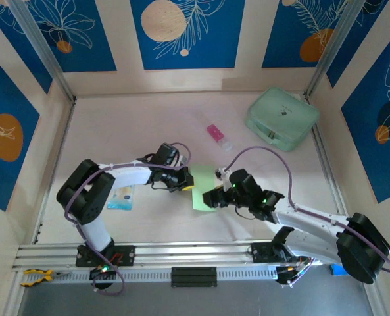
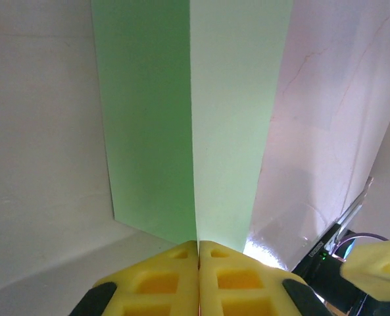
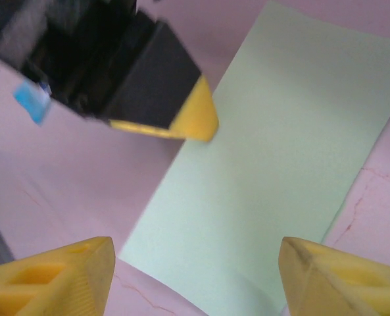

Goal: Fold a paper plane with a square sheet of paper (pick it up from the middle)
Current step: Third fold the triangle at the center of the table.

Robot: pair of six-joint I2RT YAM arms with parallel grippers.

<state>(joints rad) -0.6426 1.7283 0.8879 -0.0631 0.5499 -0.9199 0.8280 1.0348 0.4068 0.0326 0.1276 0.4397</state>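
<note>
The square sheet of paper [image 1: 202, 186] is pale lime green and lies mid-table between the two arms. In the left wrist view the sheet [image 2: 237, 125] folds along a centre crease, one half shaded and the other pale. My left gripper [image 2: 198, 249] is shut on the near end of that crease, its yellow fingers [image 2: 162, 280] pressed together. Seen from above, the left gripper [image 1: 187, 182] grips the sheet's left edge. My right gripper [image 3: 195, 276] hovers open over the sheet [image 3: 273, 164], fingertips [image 3: 56, 273] wide apart with nothing between them. From above, the right gripper [image 1: 212, 197] sits at the sheet's lower right.
A mint-green case [image 1: 281, 118] stands at the back right. A small pink-and-white tube [image 1: 218, 135] lies behind the sheet. A blue-and-white packet [image 1: 121, 197] lies by the left arm. Walls close in the table on three sides.
</note>
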